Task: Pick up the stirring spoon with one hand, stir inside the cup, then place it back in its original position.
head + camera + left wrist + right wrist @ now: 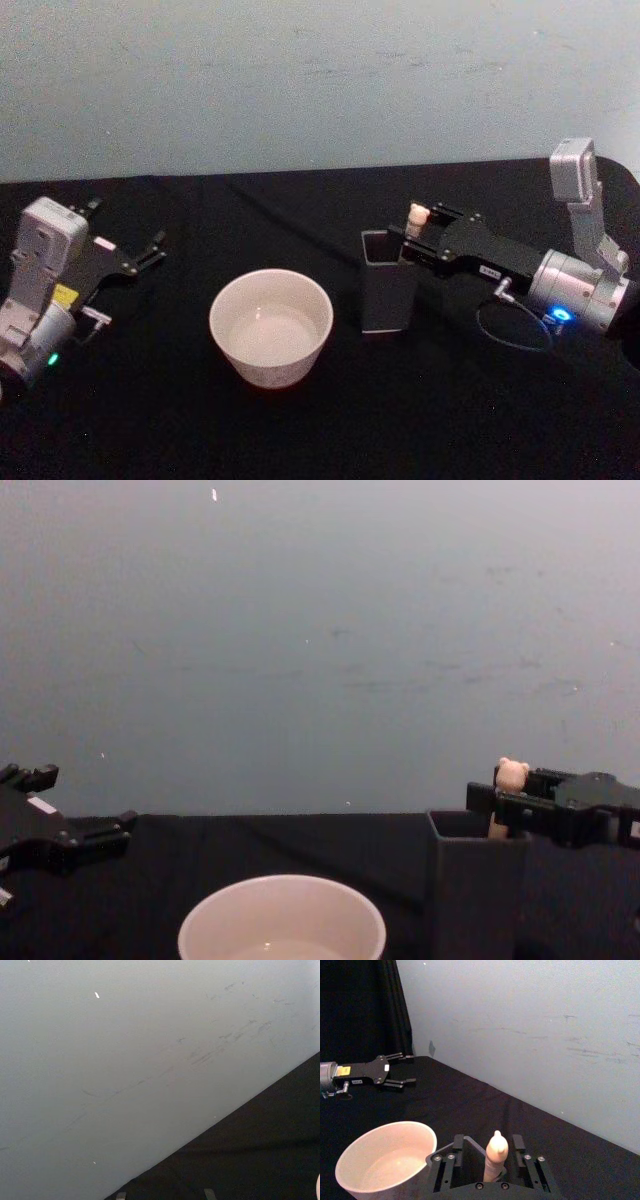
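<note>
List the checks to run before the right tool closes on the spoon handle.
1. Spoon stands upright in the holder box: ok.
2. Right tool is at the handle, jaws open, one on each side with a gap: ok.
3. Spoon's bowl is free inside the box: cannot tell, hidden by the walls.
4. Cup stands upright, apart from the box on its left side: ok.
5. Left tool is open and parked on the robot's left, well away from the cup: ok.
</note>
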